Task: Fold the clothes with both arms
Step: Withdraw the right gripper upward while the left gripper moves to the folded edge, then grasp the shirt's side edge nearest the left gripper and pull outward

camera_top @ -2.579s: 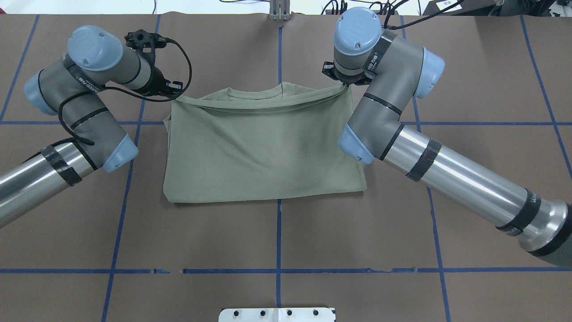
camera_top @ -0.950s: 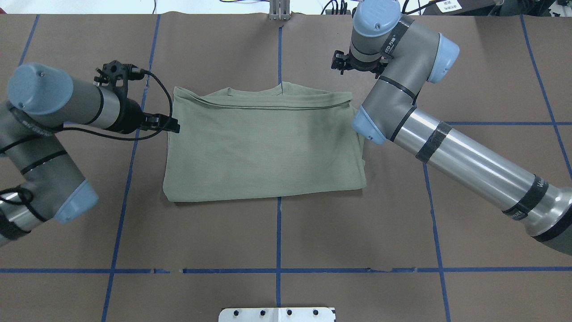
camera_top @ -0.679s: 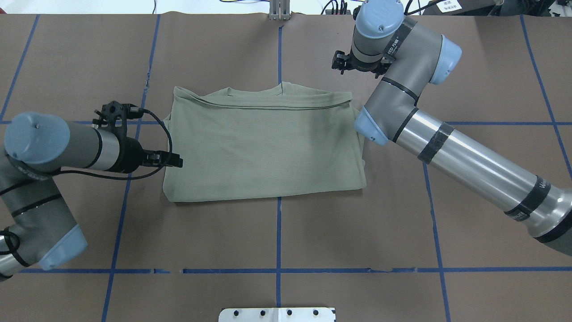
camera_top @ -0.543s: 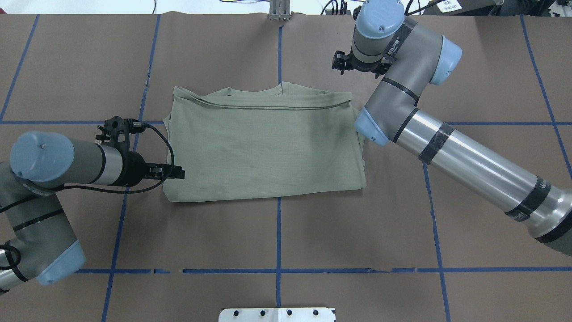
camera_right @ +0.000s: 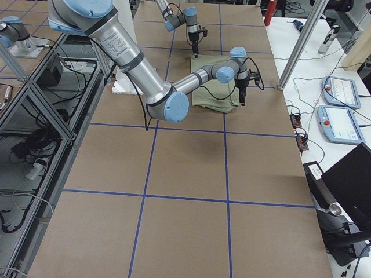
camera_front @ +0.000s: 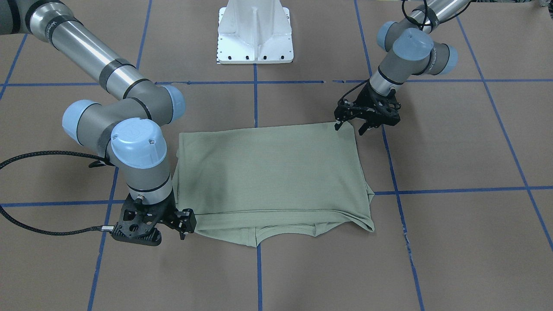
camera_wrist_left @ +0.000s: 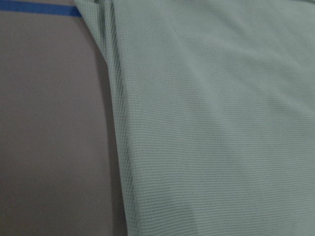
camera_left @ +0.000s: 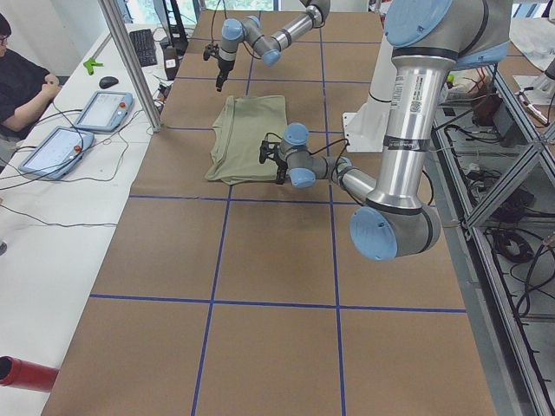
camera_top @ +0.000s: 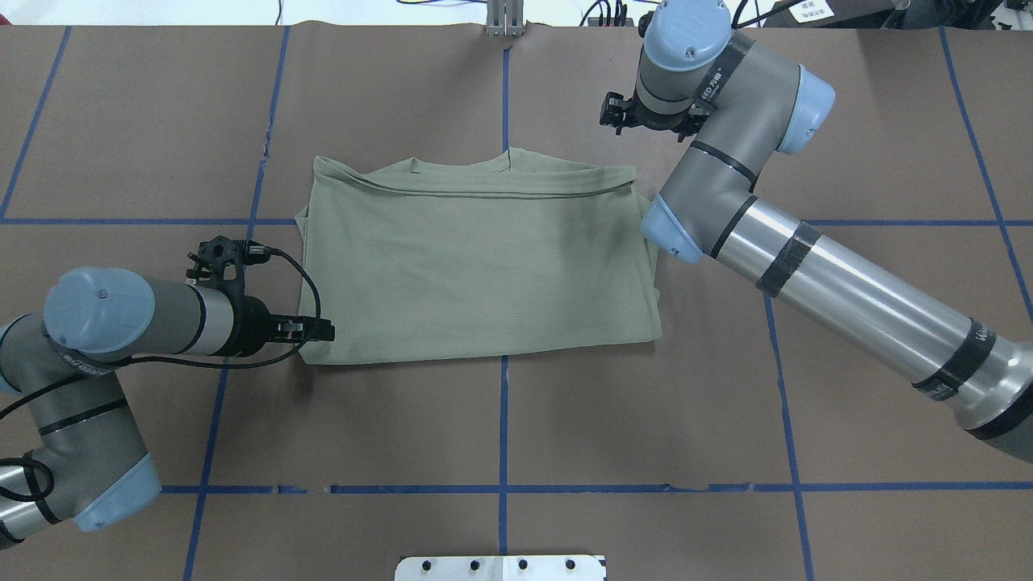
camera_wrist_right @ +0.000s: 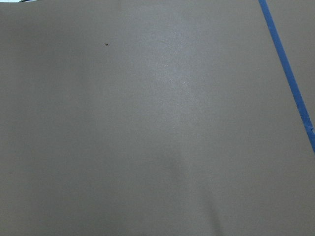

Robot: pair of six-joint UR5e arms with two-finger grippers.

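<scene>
Shirt (camera_top: 476,258) lies flat mid-table (camera_top: 500,420), folded to a rectangle. Neck (camera_top: 460,166) is at the edge far from the robot (the near edge in the front view), w/ a folded-over layer's edge running across just below it.

L gripper (camera_front: 349,127) is at the shirt's near-left corner, pointing down, fingers spread. One fingertip (camera_front: 338,125) is at the corner's cloth, the other off it over bare table. Can't tell if it touches the cloth; nothing is pinched. L wrist view: knit cloth fills the right side, its stacked edge runs top to bottom, table on the left, blue tape (camera_wrist_left: 39,7) at top.

R gripper (camera_front: 185,224) is just beside the far-right corner, where the cloth lies flat. Its fingers are spread. R wrist view shows only table and a tape strip.

White base (camera_front: 255,30) stands at the robot's side of the table. A person (camera_left: 22,82) sits at a side desk.
</scene>
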